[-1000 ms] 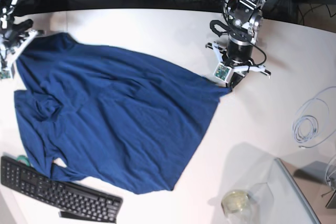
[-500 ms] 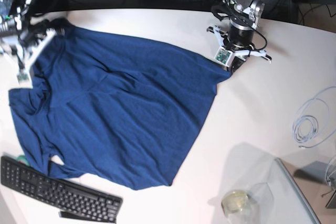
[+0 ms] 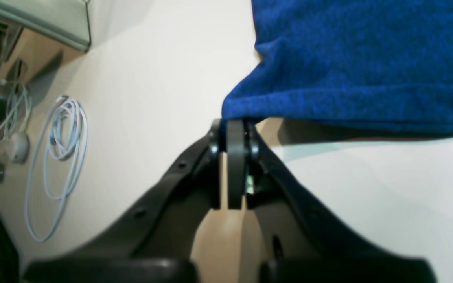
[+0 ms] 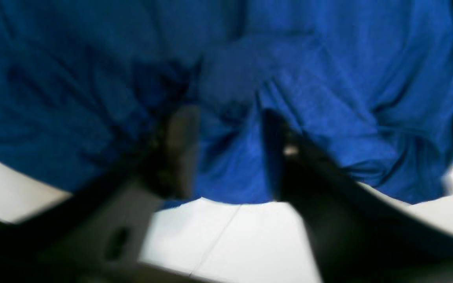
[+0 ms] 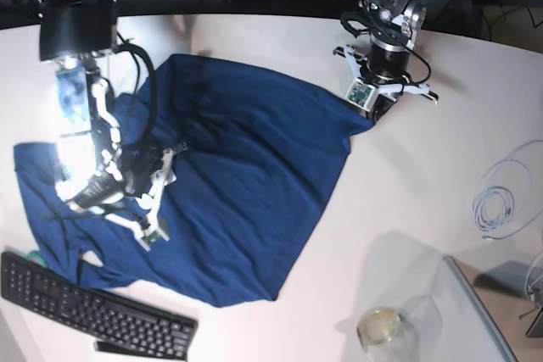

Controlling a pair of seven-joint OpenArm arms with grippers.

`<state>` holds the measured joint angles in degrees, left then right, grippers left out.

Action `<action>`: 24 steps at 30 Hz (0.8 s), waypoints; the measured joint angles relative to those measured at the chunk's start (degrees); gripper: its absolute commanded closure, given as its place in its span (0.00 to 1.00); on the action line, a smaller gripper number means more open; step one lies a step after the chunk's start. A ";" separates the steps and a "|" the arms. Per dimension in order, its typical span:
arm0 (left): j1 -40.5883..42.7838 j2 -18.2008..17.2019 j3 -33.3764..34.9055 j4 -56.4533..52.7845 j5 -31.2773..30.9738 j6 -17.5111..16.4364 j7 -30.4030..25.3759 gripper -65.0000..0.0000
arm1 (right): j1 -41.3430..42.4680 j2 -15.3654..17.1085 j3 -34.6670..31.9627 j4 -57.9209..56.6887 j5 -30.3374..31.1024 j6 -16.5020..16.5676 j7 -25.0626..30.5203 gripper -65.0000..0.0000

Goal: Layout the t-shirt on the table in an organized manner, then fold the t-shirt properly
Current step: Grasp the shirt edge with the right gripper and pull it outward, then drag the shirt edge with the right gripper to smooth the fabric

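The t-shirt point(image 3: 368, 59) is soft navy knit cloth, matt, with a fine fuzzy grain close up. My left pincer point(image 3: 232, 133) is matt black plastic, smooth, with small screw holes. The table point(image 3: 151, 78) is smooth white with a faint sheen. The cable point(image 3: 59, 157) looks like glossy pale plastic.

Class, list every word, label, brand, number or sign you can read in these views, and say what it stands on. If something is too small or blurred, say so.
No text can be read in any view.
keyboard: key legends too small to read.
t-shirt: plain navy, no print or label showing.
small green tag by the left gripper: markings too small to read.
table: no writing.
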<state>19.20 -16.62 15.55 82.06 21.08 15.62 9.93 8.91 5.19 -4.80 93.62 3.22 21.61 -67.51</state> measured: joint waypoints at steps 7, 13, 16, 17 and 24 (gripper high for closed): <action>0.07 0.07 -1.53 -0.04 -0.11 -0.55 -0.20 1.00 | -11.17 4.72 13.57 8.04 -2.21 -0.04 -0.94 0.49; -0.15 0.00 -4.13 -0.07 -0.04 -0.24 0.02 1.00 | -11.47 2.38 19.15 -7.50 -0.94 0.07 12.83 0.48; -0.11 0.15 -4.07 -0.07 -0.04 -0.35 -0.07 1.00 | -10.49 2.34 22.10 -12.04 -1.27 -0.17 14.71 0.49; 0.04 0.15 -3.96 -0.07 -0.04 -0.39 -0.20 1.00 | -10.84 2.34 22.21 -12.61 -1.31 -0.17 14.78 0.49; 0.31 0.24 -4.09 -0.44 -0.02 -0.11 -0.31 1.00 | -8.44 1.62 21.68 -17.40 -0.79 -0.15 17.70 0.51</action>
<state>19.51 -16.38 11.46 81.62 21.06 15.51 9.63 0.47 6.81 16.88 76.23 2.44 21.45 -49.80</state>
